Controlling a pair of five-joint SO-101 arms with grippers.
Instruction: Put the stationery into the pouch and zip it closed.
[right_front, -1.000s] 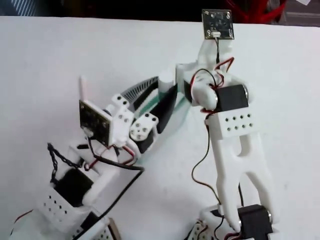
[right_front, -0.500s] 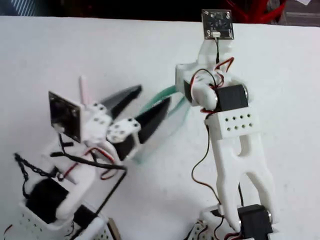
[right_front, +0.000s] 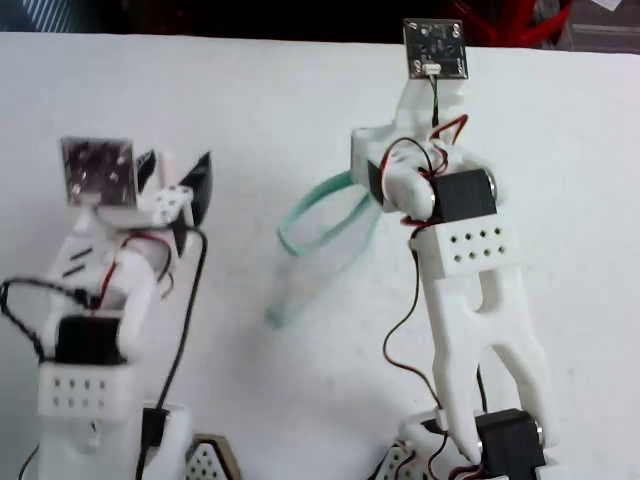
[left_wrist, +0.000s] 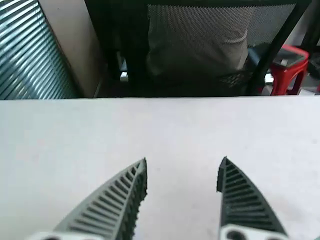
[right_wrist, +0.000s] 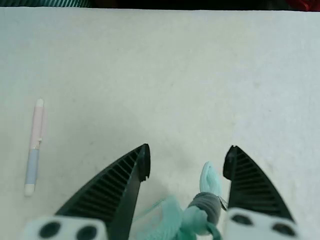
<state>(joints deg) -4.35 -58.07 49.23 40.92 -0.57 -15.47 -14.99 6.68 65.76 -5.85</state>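
So, the pen (right_wrist: 34, 147) isn't in yet. It's lying flat on bare table (right_front: 300, 90), well apart from the pouch (right_front: 322, 232), which sits around the middle of the table, see-through with a teal rim and its mouth looking loose and floppy.

The left gripper (right_front: 178, 165) is toward the left edge of the table. Its jaws are spread wide with nothing between them, and it's pointing at the far edge. The right gripper (right_wrist: 188, 150) is spread too. It's parked right at one end of the pouch (right_wrist: 200, 210), with a teal tab and a grey bit sitting just inside one jaw, but it isn't pinching anything.

My read is that the step is grabbing the pen, probably with the left arm, while the right one minds the pouch.

How I'd go about it:
- Get the right claw to clamp the pouch rim first. That thin plastic will probably skate across the table the moment a pen nudges it.
- Bring the left jaws down across the pen's barrel, not along it, and pinch near the middle so it doesn't seesaw.
- The pen is round, so it'll likely roll if one jaw touches first. Centre it between the jaws before closing.
- Feed it in tip first at a shallow angle toward the open mouth.
- Keep the zip end in reach of the right claw for later.
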